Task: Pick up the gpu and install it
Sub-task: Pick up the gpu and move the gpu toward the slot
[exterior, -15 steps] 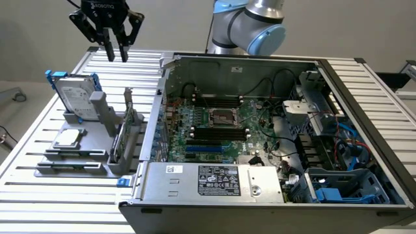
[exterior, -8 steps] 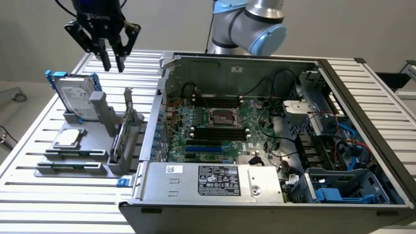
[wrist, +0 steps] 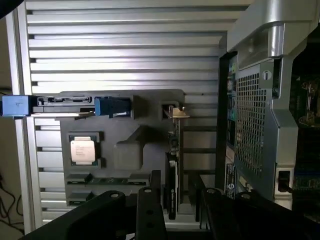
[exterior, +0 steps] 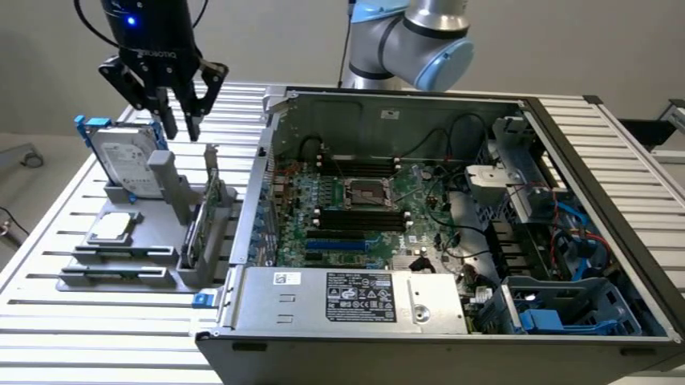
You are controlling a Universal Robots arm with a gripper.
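Currently the gripper (exterior: 180,128) hangs above the grey holder (exterior: 118,277), clear of everything on it. Its two fingers (exterior: 168,120) stand apart with nothing between them.

The gpu (wrist: 171,175) stands on edge in a slot along the side of the holder nearest the open computer case (exterior: 428,200). It is upright, with its green board and black cooler seen edge-on. Its silver bracket (wrist: 176,112) sits at the end of the card that is toward the hard drive end of the holder. From the wrist camera the card's thin edge runs between the two fingers, below them and untouched.

On the holder's side away from the case, the silver hard drive (exterior: 120,160) with its blue frame stands upright at one end. The square processor (exterior: 112,227) lies flat in a recess midway along the holder's edge away from the case, well apart from the gpu. The holder rests on the slatted metal table (exterior: 64,337), just beside the case. Inside the case the motherboard (exterior: 354,204) lies exposed.
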